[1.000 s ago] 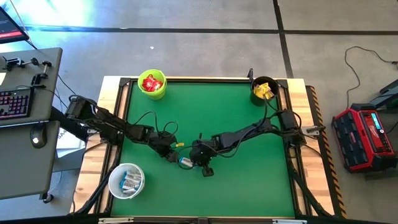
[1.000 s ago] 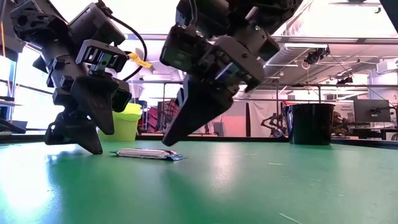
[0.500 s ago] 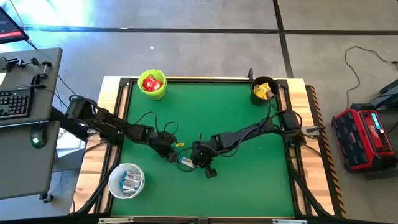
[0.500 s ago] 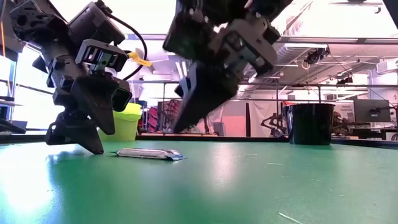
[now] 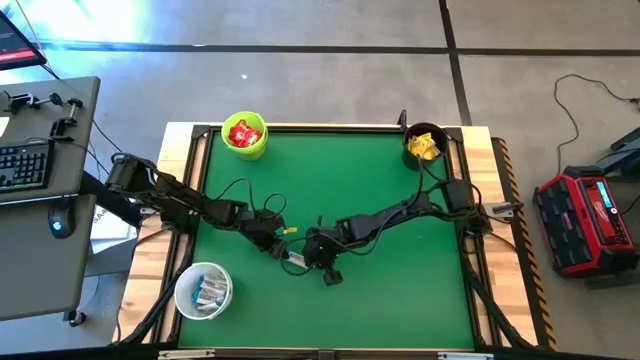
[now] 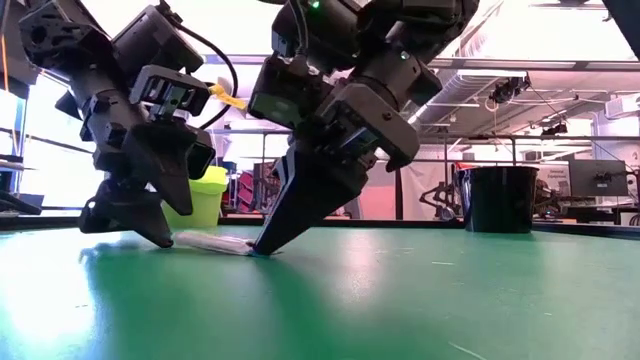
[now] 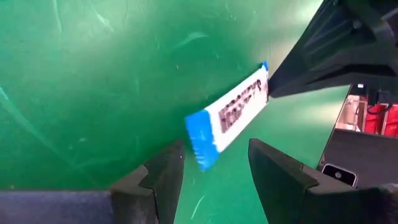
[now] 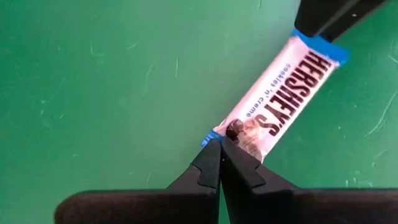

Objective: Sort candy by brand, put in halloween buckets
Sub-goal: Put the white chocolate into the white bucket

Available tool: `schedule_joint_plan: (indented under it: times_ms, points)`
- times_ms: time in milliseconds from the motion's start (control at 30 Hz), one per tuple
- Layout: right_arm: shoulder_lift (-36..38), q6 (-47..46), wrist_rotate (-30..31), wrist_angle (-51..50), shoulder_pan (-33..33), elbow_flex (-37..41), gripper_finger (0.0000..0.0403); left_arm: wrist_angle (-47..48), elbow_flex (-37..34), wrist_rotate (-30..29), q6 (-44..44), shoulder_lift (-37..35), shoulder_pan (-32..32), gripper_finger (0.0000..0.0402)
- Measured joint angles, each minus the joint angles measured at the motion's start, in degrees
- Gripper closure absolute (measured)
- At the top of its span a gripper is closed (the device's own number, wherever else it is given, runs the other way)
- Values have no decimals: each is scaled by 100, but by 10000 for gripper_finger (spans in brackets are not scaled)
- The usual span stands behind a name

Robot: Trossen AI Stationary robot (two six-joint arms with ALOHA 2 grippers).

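A slim white-and-blue candy bar [image 8: 280, 93] lies flat on the green table's middle [image 5: 294, 262]. My right gripper [image 8: 219, 146], shut, comes down on one end of it from the table's right. My left gripper [image 7: 214, 155] is open at the bar's other, blue end [image 7: 200, 140], with one finger on either side of it and a small gap showing. The lime green bucket [image 5: 245, 137] holds red packets at the far left. The black bucket [image 5: 424, 145] holds yellow packets at the far right. The white bucket [image 5: 204, 290] holds white-and-blue bars at the near left. My right gripper presses its shut fingertips [image 6: 262, 245] down on the bar's end [image 8: 239, 134], right at the blue edge. The fingers slant down from the table's right side, at an angle to the bar's length. The bar lies flat on the table under them.
Bare green table [image 5: 400, 290] lies to the near right of the grippers. A raised dark rim and wooden edging [image 5: 490, 200] frame the table. A desk with a keyboard [image 5: 25, 165] stands left of it, and a red case [image 5: 585, 220] sits on the floor to the right.
My right gripper, shut all along, rose a little off the bar's end, then came back down and now rests its tips on that end. My left gripper has kept still and open at the other end.
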State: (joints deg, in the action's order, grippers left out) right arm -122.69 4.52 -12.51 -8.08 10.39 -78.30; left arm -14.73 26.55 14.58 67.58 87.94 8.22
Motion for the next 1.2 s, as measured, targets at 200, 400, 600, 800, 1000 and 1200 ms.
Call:
schedule_joint_plan:
  times_ms: [200, 400, 600, 800, 1000, 1200]
  points:
    - [-84, -6, -10, 135, -30, -6, 403, -49, 0, -5, -42, 2, -87, 229]
    - [-107, -84, -89, 287, -36, -6, 403, -50, 0, 135, -69, 2, -111, 229]
    - [-118, -201, -50, 422, -118, 0, 403, -215, 0, 349, -69, -2, -108, 229]
    - [-120, -202, -35, 485, -183, 4, 403, -307, 1, 361, -34, -2, -104, 229]
    - [-120, -200, -37, 537, -179, 4, 403, -512, 2, 195, -79, -4, -111, 236]
    - [-120, -199, -37, 577, -176, 4, 403, -434, 2, 89, -142, -4, -152, 272]
